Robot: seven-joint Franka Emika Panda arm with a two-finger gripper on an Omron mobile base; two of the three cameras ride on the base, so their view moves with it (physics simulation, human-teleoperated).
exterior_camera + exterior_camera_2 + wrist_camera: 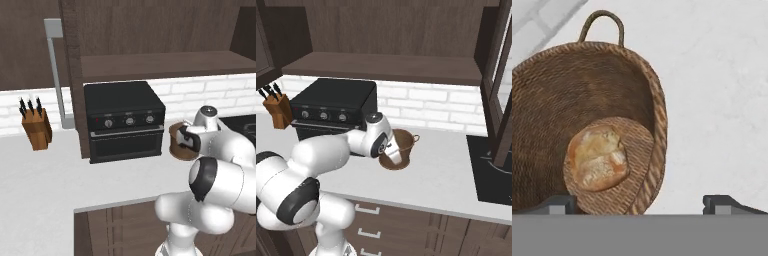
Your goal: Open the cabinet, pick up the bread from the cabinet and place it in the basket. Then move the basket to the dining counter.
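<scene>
White worktop (pixel 45 175) runs under a white brick wall, and my arm reaches across it toward one woven basket (pixel 401 147). I count one basket, one bread (pixel 597 158), one black countertop oven (pixel 124 120) and one wooden knife block (pixel 36 129) with several dark handles sticking up. The oven has three knobs in a row on its front.

My gripper (pixel 639 204) hangs above the basket with its two finger tips set wide apart, one over the basket's floor and one past its rim over bare worktop, closed on nothing. The bread lies on the round woven floor of the basket, a golden-brown loaf well down inside the walls. My hand view gives that; from the base cameras the inside of the basket is hidden by my wrist and I cannot see the loaf at all.

My left base view shows the basket just right of the oven, mostly behind my forearm, and a grey vertical handle (pixel 57 75) on an open cabinet door left of the oven. My right base view shows the basket standing free on the worktop with a small loop handle at its rim, a dark cooktop (pixel 491 170) off to the right, and the cabinet (pixel 501 85) door with its glass panel swung open at the right edge.
</scene>
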